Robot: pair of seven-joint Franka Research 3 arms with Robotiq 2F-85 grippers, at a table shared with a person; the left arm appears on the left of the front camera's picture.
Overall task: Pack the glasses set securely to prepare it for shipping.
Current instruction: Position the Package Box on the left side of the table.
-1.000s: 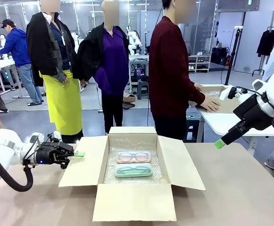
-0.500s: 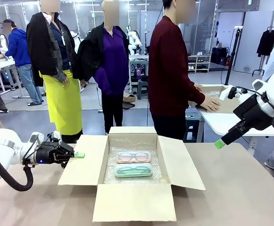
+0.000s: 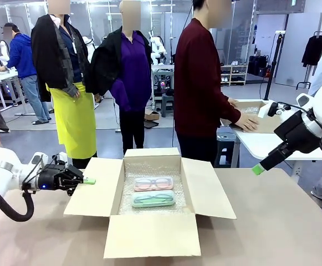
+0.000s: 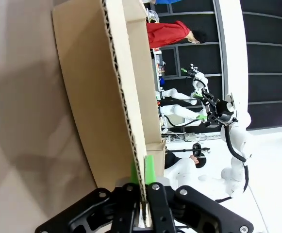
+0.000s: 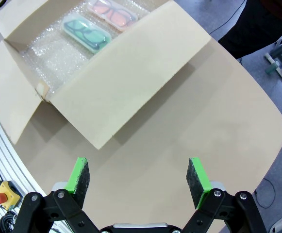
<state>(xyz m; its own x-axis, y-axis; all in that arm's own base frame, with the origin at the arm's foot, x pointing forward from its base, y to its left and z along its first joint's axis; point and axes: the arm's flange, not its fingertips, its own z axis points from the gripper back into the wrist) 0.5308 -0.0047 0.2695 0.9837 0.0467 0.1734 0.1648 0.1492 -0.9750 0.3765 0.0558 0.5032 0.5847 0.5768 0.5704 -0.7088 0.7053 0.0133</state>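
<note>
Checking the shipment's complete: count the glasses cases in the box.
2. The pink case lies on the bubble wrap toward the box's far wall; the mint-green case lies beside it, nearer the robot. The near box wall could hide something below it.

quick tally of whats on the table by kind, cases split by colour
pink glasses case: 1
green glasses case: 1
cardboard box: 1
bubble wrap lining: 1
total: 4
</note>
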